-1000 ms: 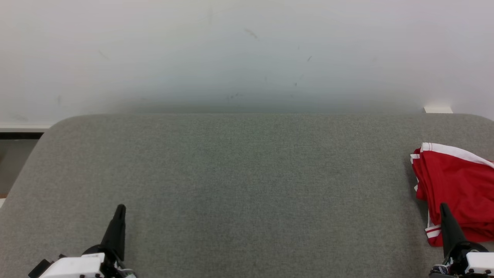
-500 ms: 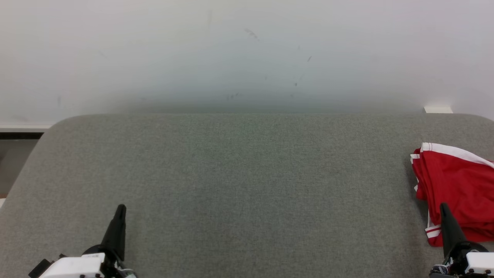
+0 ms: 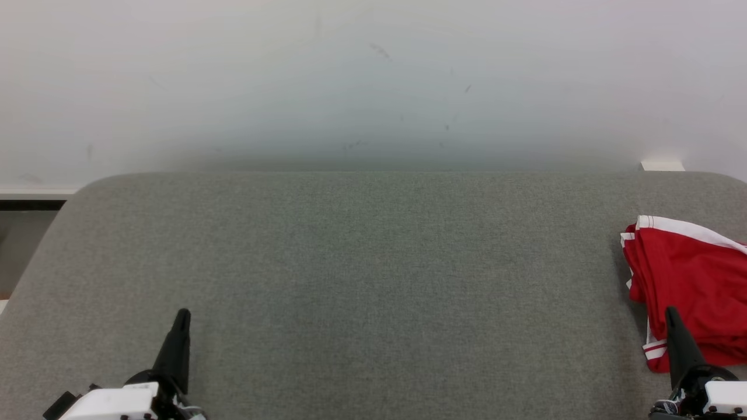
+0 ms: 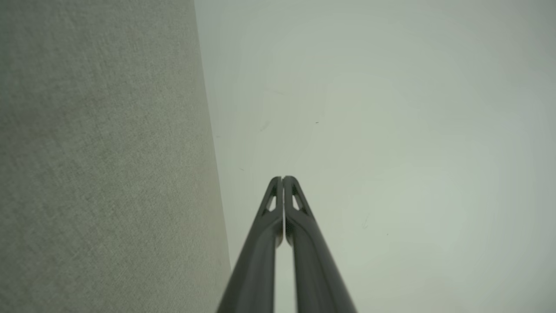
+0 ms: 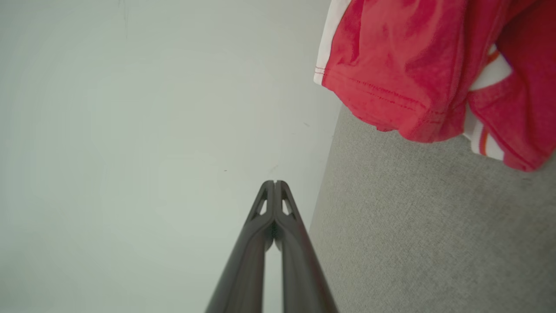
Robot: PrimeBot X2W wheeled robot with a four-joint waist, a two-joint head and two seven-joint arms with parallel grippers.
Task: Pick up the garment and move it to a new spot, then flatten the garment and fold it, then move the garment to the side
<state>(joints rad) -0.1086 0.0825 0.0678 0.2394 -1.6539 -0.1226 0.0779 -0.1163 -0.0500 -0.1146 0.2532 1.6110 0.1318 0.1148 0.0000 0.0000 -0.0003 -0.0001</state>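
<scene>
A grey, felt-like counter [image 3: 373, 280] lies under and ahead of both the left fingers [image 3: 175, 350] and the right fingers [image 3: 680, 347]. It runs wide between them, and its two far corners are rounded. Beyond its far edge, straight ahead of both pairs, rises a pale wall [image 3: 373, 76]. A few small dark scuffs [image 3: 379, 51] mark the wall high up, between the two pairs of fingers. A small white block [image 3: 662, 166] sits at the counter's far edge, directly beyond the right fingers. Off the far left corner, outward of the left fingers, a white ledge [image 3: 35, 191] runs above a dark strip [image 3: 29, 205]. What the dull grey-brown area below that strip is cannot be told.
</scene>
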